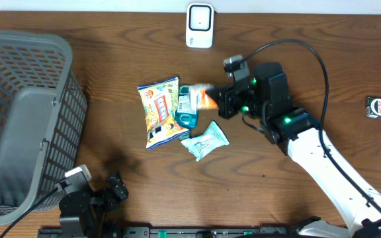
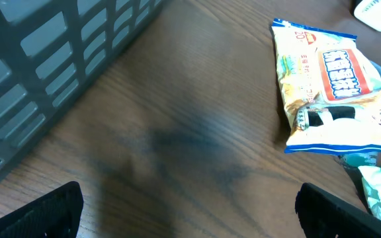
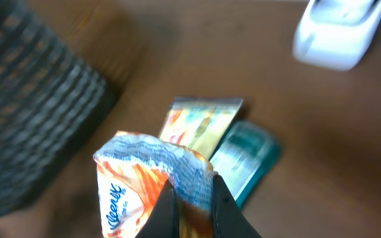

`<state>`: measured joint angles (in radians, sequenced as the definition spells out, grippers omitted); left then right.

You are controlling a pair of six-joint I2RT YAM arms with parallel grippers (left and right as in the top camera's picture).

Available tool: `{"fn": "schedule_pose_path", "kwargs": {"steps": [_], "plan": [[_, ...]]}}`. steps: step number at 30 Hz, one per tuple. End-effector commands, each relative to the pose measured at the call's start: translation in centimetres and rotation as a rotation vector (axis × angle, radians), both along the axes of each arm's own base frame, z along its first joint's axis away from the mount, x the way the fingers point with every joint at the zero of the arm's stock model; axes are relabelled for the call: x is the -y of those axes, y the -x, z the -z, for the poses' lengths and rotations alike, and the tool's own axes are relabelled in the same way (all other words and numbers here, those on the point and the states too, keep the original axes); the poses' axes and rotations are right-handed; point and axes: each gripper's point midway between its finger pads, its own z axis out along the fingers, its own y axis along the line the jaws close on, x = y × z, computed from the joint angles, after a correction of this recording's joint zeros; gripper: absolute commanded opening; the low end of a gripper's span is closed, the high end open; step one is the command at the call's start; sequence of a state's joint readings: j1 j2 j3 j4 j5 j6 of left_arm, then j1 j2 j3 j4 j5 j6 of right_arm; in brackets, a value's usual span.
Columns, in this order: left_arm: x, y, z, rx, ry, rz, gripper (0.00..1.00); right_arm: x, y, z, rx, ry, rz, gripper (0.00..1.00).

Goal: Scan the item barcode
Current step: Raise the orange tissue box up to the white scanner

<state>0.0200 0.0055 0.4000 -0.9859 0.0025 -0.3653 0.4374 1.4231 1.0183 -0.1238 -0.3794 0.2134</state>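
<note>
the right gripper (image 3: 192, 198) pinches the orange tissue pack (image 3: 144, 178), up off the table (image 1: 197, 192) near the white scanner (image 1: 199, 25). picked up, i think, but not scanned yet. the left gripper (image 2: 189, 208) sits wide open.

The blue word "Kleenex" stands in slanting script on the orange and white tissue pack (image 3: 152, 175) in the right wrist view; only its first letters are clear. On the yellow snack bag (image 2: 336, 86), in the left wrist view, a red-orange panel carries large white East Asian characters that I cannot read. Small figures like "20" stand near its top edge. All other print is too blurred.
</note>
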Motion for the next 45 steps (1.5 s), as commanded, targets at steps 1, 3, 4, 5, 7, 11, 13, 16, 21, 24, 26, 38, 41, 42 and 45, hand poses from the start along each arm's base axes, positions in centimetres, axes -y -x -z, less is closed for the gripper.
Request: {"fn": "schedule_pose_path", "kwargs": {"steps": [1, 3, 4, 5, 7, 11, 13, 16, 21, 24, 26, 38, 41, 42, 45], "plan": [[0.1, 0.2, -0.1, -0.001, 0.010, 0.003, 0.98, 1.1, -3.6, 0.6, 0.223, 0.214, 0.070, 0.01], [0.1, 0.2, -0.1, -0.001, 0.009, 0.003, 0.98, 1.3, -5.9, 1.5, 0.267, 0.237, 0.133, 0.01], [0.1, 0.2, -0.1, -0.001, 0.009, 0.003, 0.98, 1.1, -7.3, 2.3, 0.293, 0.236, 0.160, 0.01], [0.1, 0.2, -0.1, -0.001, 0.010, 0.003, 0.98, 0.9, -8.3, 2.7, 0.323, 0.234, 0.175, 0.01], [0.1, 0.2, -0.1, -0.001, 0.009, 0.003, 0.98, 0.3, -10.2, 3.0, 0.417, 0.235, 0.185, 0.01], [0.1, 0.2, -0.1, -0.001, 0.009, 0.003, 0.98, -1.0, -12.8, 2.9, 0.574, 0.160, 0.212, 0.01], [0.1, 0.2, -0.1, -0.001, 0.009, 0.003, 0.98, -1.3, -14.0, 3.3, 0.615, 0.135, 0.227, 0.01], [0.1, 0.2, -0.1, -0.001, 0.009, 0.003, 0.98, -1.9, -16.7, 4.6, 0.621, 0.135, 0.240, 0.01], [0.1, 0.2, -0.1, -0.001, 0.009, 0.003, 0.98, -3.2, -22.2, 6.1, 0.626, 0.137, 0.259, 0.01], [0.1, 0.2, -0.1, -0.001, 0.009, 0.003, 0.98, -3.6, -25.4, 6.3, 0.626, 0.141, 0.272, 0.01], [0.1, 0.2, -0.1, -0.001, 0.009, 0.003, 0.98, -3.6, -27.0, 6.4, 0.623, 0.145, 0.282, 0.01], [0.1, 0.2, -0.1, -0.001, 0.009, 0.003, 0.98, -2.1, -29.7, 7.4, 0.591, 0.175, 0.312, 0.01], [0.1, 0.2, -0.1, -0.001, 0.010, 0.003, 0.98, -1.1, -29.9, 7.1, 0.577, 0.202, 0.358, 0.01], [0.1, 0.2, -0.1, -0.001, 0.009, 0.003, 0.98, -0.7, -29.9, 6.4, 0.568, 0.217, 0.378, 0.01], [0.1, 0.2, -0.1, -0.001, 0.010, 0.003, 0.98, 0.8, -29.6, 3.8, 0.549, 0.258, 0.442, 0.01]]}}
